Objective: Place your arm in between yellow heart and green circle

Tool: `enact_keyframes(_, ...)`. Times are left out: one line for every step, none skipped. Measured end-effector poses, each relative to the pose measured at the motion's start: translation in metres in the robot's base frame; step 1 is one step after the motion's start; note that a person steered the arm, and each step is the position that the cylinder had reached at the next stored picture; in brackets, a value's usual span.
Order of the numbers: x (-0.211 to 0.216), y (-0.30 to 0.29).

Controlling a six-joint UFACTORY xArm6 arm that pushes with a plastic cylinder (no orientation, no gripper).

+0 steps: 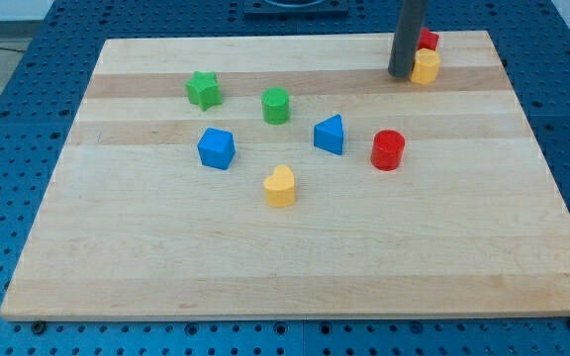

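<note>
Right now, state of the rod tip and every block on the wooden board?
my tip: down at the board's top right, just left of the yellow block there, far from the target gap
yellow heart block: flat, free, centre
green round block: upright, free
green star block: free
blue cube: free
blue triangular block: free
red cylinder: upright, free
yellow block: beside tip, contact unclear
red block: partly hidden behind it

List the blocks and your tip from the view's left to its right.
Green star → blue cube → green cylinder and yellow heart, level with each other → blue triangle → red cylinder → my tip → yellow block, touching it. The red block behind overlaps, so I omit it.
</note>
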State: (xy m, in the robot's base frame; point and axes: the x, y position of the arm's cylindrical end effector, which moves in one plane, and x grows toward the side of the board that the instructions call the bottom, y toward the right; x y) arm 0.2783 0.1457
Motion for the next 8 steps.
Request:
enact_keyframes(0.000, 0.000)
enact_keyframes(0.000, 0.013)
enact_keyframes(0.000, 0.013)
enact_keyframes(0.000, 0.007)
enact_keyframes(0.010, -0.015)
enact_keyframes(0.037, -0.038)
enact_keyframes(0.074, -0.076)
enact_keyframes(0.099, -0.131)
